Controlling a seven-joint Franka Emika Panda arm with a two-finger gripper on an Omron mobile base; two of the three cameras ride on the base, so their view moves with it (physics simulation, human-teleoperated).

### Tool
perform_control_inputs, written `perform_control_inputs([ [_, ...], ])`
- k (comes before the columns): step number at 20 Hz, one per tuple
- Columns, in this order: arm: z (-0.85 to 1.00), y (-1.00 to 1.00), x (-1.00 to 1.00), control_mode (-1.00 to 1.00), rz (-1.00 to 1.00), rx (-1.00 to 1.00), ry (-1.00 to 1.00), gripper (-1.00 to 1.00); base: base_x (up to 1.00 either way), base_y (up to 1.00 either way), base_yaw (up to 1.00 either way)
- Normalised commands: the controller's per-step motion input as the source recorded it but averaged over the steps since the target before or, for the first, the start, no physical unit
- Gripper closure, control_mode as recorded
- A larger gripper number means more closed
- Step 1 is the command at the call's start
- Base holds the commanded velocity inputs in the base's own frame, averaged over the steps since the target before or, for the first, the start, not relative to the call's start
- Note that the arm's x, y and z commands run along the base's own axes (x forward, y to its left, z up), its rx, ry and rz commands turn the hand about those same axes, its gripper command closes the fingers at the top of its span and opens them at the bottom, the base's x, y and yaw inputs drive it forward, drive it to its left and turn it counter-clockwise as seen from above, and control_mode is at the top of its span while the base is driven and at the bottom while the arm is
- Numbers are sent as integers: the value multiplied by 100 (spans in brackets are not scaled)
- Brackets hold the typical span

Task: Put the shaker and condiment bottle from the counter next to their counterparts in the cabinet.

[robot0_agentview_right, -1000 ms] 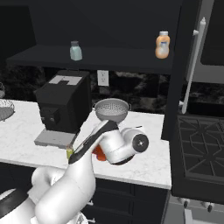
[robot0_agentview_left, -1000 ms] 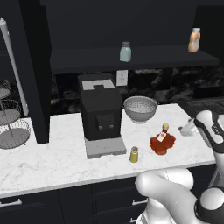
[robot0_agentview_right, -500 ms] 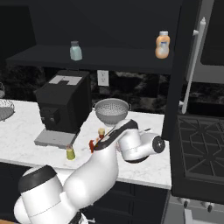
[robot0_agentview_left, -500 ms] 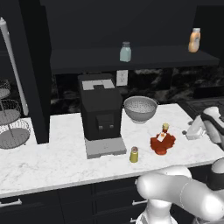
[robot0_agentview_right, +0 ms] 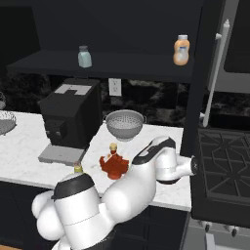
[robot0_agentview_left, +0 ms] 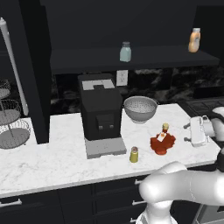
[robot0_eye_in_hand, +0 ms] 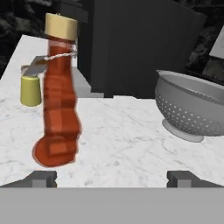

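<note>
The cabinet (robot0_agentview_left: 131,61) ran above the desk (robot0_agentview_left: 52,157) as one long dark shelf. On it stood the two counterparts: a pale glass shaker (robot0_agentview_left: 125,51) near the middle and an orange bottle (robot0_agentview_left: 194,40) well to the right, with bare shelf beside each.

On the desk, the coffee machine (robot0_agentview_left: 101,114) was the largest item, with a grey colander (robot0_agentview_left: 140,108) just to its right.

The red bottle (robot0_agentview_left: 162,141) stood upright in front of the colander, apart from it. From the hand view it showed its flat body edge-on, a narrow neck with a string tag, and a tan cap. I judged it rigid, smooth-walled and probably the heavier of the two items, and bottom-heavy if taken by the neck. The narrow faces of the body, at mid-height, looked the soundest place to take hold; the wide faces might exceed the claw's span.

The yellow shaker (robot0_agentview_left: 134,154) stood left of the bottle, near the front of the machine's base. It appeared light, stiff and round, so a grip across the middle of the barrel, below the cap, should hold, though it could roll if tipped.

The claw (robot0_agentview_left: 197,131) stood right of the bottle, level with it, facing it, its tips (robot0_eye_in_hand: 43,178) fully apart and holding nothing.
</note>
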Motion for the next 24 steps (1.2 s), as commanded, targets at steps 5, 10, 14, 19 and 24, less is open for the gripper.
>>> perform_control_inputs([
  [5,0,10,3,-100,0,0,0,-100,0,0,0],
  [10,-10,38,1,-100,0,0,-5,-100,0,0,0],
  [14,-12,40,4,-100,0,0,-1,-100,0,0,0],
  [19,-4,19,5,-100,0,0,-1,-100,0,0,0],
  [24,-4,1,0,-100,0,-1,0,-100,0,0,0],
])
